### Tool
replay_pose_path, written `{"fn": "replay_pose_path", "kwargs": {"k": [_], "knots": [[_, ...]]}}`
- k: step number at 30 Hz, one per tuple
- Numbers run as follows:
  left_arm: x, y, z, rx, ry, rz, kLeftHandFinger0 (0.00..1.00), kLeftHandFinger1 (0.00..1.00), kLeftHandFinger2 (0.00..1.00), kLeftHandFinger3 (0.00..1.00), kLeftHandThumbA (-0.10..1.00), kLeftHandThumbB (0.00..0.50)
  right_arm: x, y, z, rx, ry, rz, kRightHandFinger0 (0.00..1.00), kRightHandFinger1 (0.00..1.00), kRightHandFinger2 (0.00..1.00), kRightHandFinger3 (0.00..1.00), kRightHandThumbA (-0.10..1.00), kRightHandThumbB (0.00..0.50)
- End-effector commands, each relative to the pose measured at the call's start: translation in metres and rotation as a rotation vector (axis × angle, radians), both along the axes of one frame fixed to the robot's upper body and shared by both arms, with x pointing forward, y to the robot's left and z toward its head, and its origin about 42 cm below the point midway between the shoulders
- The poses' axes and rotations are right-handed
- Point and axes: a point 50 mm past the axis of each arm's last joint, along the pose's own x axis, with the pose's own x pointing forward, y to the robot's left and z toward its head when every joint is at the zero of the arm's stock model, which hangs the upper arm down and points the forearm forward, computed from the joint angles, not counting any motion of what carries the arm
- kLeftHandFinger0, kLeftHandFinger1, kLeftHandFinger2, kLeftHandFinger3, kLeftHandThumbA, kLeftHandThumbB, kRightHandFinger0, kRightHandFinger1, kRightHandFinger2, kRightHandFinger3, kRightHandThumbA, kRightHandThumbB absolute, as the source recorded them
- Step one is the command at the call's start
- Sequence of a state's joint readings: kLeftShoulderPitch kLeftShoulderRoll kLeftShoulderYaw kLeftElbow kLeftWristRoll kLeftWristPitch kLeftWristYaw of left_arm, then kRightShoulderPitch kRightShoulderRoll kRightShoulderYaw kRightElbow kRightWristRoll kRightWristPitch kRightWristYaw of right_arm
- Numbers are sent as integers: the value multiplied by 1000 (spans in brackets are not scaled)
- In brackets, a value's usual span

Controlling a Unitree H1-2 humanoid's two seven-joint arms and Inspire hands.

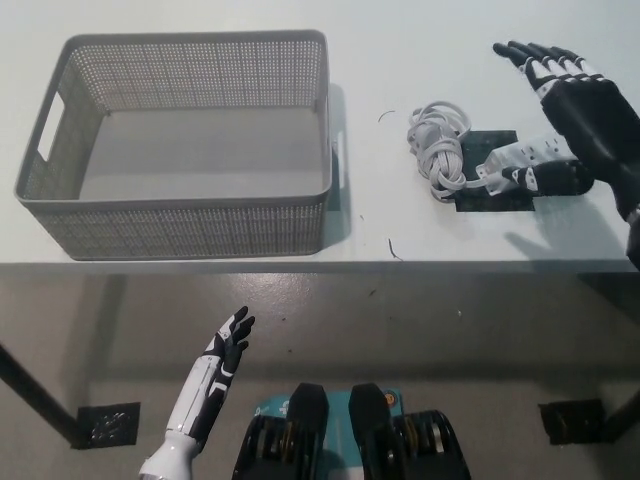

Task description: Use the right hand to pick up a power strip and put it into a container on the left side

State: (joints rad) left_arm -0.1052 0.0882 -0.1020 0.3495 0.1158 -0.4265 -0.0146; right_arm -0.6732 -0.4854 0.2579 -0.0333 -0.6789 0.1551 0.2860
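Note:
A white power strip [520, 160] lies on a black mat [490, 196] at the table's right, its coiled white cord [437, 148] bunched to its left. My black right hand [570, 105] hovers open over the strip's right end, fingers spread toward the far edge, thumb [550, 179] low beside the strip. It covers part of the strip. The grey mesh container [180, 225] stands empty on the table's left. My white left hand [222, 352] rests open below the table's front edge.
The white table [400, 60] ends at a front edge across the picture's middle. Bare tabletop separates the container from the cord. Below lies grey floor with a dark table leg [35, 400] at lower left.

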Motion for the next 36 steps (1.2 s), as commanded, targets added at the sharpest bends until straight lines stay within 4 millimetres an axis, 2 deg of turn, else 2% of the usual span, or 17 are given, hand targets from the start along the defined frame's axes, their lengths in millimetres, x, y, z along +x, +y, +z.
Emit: {"fn": "replay_pose_path", "kwargs": {"k": [1,8,11,17,27,31,36], "knots": [[5,2,10,4,-67,-7,1000,1000,1000,1000,1000,154,14,4,19,-54,-23,-46,1000,1000,1000,1000,942,377],[3,3,8,4,-63,-5,1000,1000,1000,1000,1000,166,31,15,-3,-78,36,-77,1000,1000,1000,1000,937,377],[3,2,9,7,-65,-6,1000,1000,1000,1000,1000,159,38,16,-12,-79,54,-80,1000,1000,1000,1000,990,394],[2,3,9,11,-66,-7,1000,1000,1000,1000,1000,152,49,26,-28,-80,96,-93,1000,1000,1000,1000,1000,406],[2,2,8,7,-62,-8,1000,1000,1000,1000,1000,158,62,44,-42,-84,109,-109,1000,1000,1000,1000,1000,411],[2,3,8,23,-65,-11,1000,1000,1000,1000,1000,157,67,52,-47,-120,116,-133,1000,1000,1000,1000,1000,398],[-1,2,6,7,-59,-3,1000,1000,1000,1000,1000,158,74,55,-57,-149,82,-144,1000,1000,1000,1000,991,397]]}}
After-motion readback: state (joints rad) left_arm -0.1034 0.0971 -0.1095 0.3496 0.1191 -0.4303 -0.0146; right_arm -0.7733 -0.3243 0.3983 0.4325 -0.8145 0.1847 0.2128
